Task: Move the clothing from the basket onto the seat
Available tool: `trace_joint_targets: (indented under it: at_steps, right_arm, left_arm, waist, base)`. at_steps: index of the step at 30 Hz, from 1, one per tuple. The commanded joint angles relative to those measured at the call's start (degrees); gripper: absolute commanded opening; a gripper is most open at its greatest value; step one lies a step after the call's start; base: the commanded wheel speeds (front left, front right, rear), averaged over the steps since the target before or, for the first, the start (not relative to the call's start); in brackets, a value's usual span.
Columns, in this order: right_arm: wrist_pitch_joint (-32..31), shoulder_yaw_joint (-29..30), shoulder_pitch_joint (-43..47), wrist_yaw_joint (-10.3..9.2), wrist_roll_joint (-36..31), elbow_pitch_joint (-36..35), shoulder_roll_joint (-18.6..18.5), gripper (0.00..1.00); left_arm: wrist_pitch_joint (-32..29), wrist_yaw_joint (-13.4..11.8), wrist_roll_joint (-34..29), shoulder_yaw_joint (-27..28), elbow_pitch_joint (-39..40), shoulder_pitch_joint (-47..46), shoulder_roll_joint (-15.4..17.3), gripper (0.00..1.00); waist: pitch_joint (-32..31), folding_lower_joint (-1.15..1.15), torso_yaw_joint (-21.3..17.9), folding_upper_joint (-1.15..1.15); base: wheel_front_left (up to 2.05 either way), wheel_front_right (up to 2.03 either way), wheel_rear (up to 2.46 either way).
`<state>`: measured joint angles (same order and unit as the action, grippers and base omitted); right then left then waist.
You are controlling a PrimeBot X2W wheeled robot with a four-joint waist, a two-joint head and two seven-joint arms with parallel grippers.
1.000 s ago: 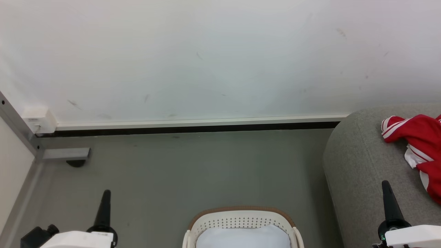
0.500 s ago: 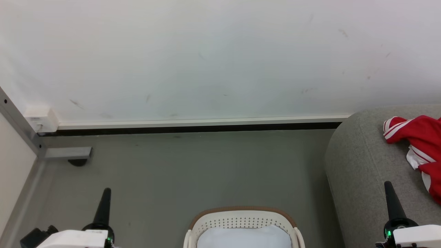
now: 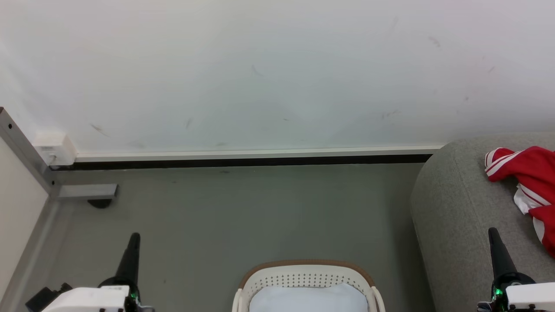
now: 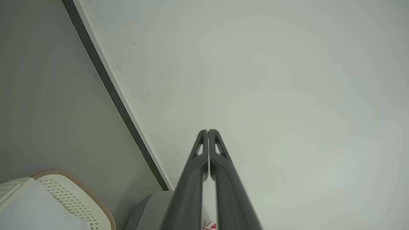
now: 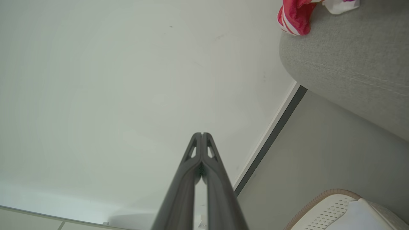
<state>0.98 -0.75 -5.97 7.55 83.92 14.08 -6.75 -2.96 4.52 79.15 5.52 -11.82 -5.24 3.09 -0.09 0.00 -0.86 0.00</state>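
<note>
Jaws of left tool (image 4: 208, 130) and right tool (image 5: 202, 133) sit pressed together, empty.

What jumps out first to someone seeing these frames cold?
The red clothing with white stripes, bunched on the grey seat at the far right of the head view, is the one strong colour. Next is the white, tan-rimmed basket at bottom centre, with pale lining visible in the part shown. The left pincer and right pincer stand shut at the lower corners, holding nothing.
</note>
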Motion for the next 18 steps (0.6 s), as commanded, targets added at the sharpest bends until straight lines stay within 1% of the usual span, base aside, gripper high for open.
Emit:
trace_joint_targets:
  at_steps: [1,18]
  right_arm:
    - [-0.39,0.33,-1.22,-0.09,1.62,-0.1,-0.42,0.0]
    - [-1.37,0.29,-1.11,-0.1,9.37,0.0,-1.27,0.0]
  left_arm:
    - [-0.44,-0.06,1.36,0.43,0.65,-0.8,0.18,0.0]
    - [-2.35,-0.36,8.43,0.92,1.17,-0.98,-0.01,0.0]
  waist:
    - [0.0,0.0,0.05,0.0]
    - [-0.01,0.0,0.48,0.0]
  base:
    - [0.0,0.0,0.0]
    - [0.0,0.0,0.0]
